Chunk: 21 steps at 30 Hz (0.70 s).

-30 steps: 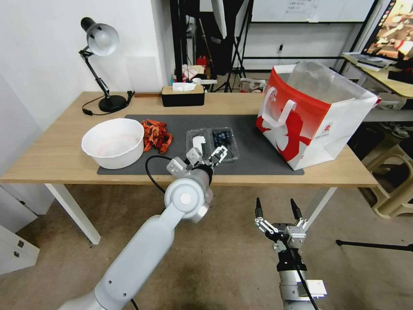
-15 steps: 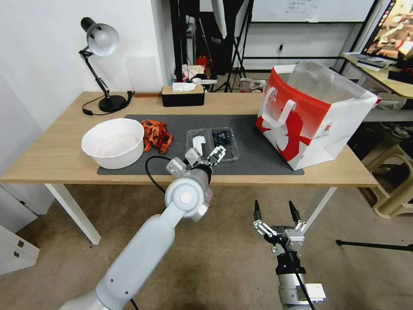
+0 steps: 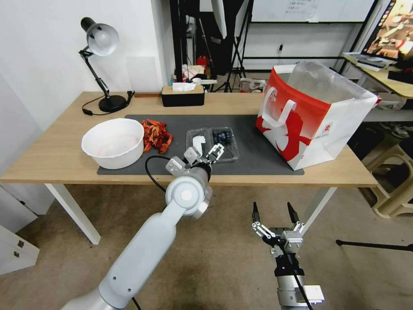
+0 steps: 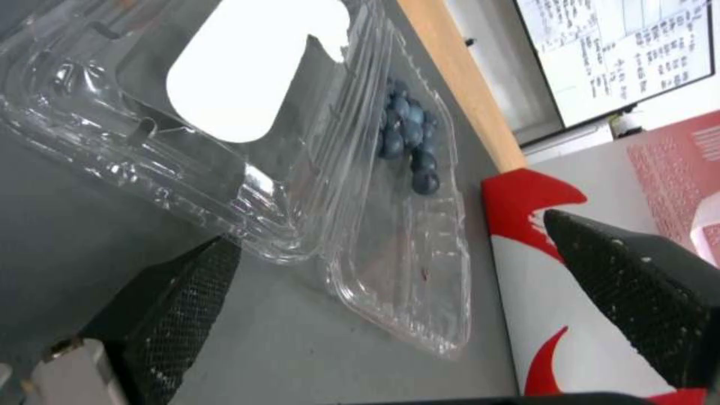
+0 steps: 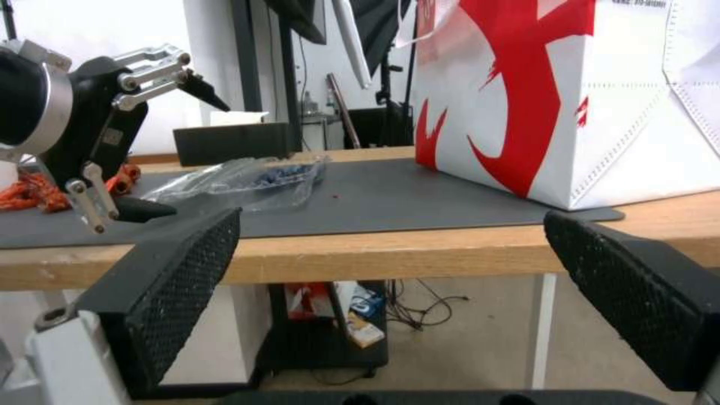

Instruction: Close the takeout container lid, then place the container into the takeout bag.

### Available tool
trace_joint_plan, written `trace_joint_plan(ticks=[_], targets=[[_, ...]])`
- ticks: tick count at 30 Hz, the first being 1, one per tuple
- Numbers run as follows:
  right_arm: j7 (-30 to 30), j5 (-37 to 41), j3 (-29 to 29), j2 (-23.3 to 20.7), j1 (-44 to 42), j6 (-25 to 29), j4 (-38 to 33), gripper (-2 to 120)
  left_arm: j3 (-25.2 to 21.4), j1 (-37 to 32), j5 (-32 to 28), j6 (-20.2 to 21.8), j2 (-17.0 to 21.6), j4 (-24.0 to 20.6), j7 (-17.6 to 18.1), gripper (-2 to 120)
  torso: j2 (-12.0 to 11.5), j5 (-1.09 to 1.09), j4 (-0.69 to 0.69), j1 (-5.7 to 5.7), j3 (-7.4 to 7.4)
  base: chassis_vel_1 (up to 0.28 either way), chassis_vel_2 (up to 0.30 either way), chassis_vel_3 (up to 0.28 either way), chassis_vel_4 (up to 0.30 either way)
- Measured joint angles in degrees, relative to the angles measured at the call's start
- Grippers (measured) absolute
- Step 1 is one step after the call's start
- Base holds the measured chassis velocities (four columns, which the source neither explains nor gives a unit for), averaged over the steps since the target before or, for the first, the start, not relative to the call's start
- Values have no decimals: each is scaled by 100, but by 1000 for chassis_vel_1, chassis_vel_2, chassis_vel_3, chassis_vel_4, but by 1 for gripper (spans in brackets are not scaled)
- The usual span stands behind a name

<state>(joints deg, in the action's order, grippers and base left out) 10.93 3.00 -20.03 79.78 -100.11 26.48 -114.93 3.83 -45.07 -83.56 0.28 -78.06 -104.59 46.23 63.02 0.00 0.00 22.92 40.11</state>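
The takeout container (image 3: 223,141) lies open on the grey mat, blueberries (image 4: 409,140) in its tray. Its lid (image 3: 198,142) lies flat beside the tray, white sticker (image 4: 247,84) up, on the side towards the bowl. My left gripper (image 3: 204,151) is open at the container's near edge, level with the hinge, and its fingers (image 4: 180,304) touch nothing. In the right wrist view this left gripper (image 5: 127,129) hangs just above the mat in front of the container (image 5: 247,177). The red-and-white takeout bag (image 3: 314,116) stands open at the mat's right end. My right gripper (image 3: 272,209) is open and low, in front of the table edge.
A white bowl (image 3: 112,142) and a heap of orange-red strips (image 3: 155,134) sit left of the container. A black tissue box (image 3: 182,95) and a desk lamp (image 3: 102,64) stand at the back. Bare mat (image 3: 254,150) lies between container and bag.
My right gripper has sunk a little in front of the table. My left gripper has edged slightly forward at the container's near edge. The container has not moved.
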Motion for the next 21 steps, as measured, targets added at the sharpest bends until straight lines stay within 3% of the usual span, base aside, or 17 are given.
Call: trace_joint_plan(ticks=[10,21], targets=[[-24,-74,38,44,-11,16,18,100,-135,-108,52,-216,-7,-36,-192,100,0,0,0,0,0,0,0,0,0],[-39,-152,61,59,-62,38,15,100,-185,-377,409,-387,38,-195,-808,100,0,0,0,0,0,0,0,0,0]])
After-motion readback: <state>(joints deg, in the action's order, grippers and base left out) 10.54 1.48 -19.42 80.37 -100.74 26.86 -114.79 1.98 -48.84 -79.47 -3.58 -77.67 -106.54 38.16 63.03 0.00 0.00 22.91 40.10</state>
